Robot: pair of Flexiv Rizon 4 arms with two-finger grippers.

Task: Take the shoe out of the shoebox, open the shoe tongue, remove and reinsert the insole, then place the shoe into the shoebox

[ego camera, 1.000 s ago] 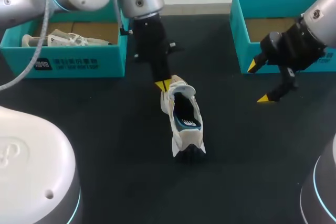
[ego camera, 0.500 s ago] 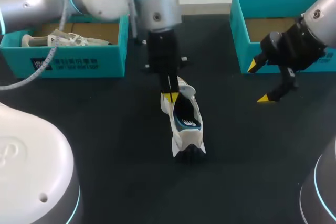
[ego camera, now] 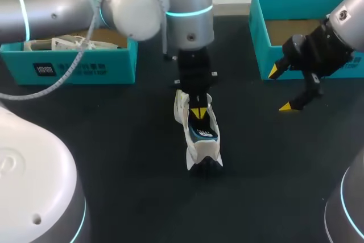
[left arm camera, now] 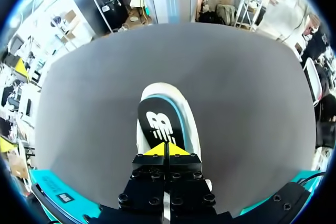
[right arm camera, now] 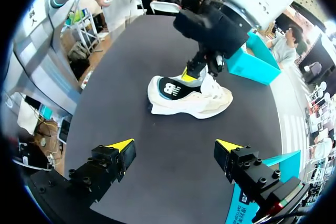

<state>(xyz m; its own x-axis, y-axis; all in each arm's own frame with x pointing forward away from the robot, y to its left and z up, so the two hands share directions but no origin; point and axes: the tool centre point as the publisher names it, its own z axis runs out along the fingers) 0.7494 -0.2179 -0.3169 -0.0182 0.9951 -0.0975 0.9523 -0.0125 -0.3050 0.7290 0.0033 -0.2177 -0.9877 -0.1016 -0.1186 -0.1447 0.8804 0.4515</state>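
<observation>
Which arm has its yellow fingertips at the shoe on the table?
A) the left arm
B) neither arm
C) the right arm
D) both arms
A: the left gripper has its closed tips over the dark insole of the shoe, while the right gripper hangs open off to the side.

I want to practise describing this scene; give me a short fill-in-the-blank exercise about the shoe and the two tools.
1. The shoe stands ____ the left box and the right box.
2. The left tool is shut; the right tool is ____.
3. The tips of both tools are ____.
Missing words: between; open; yellow.
</observation>
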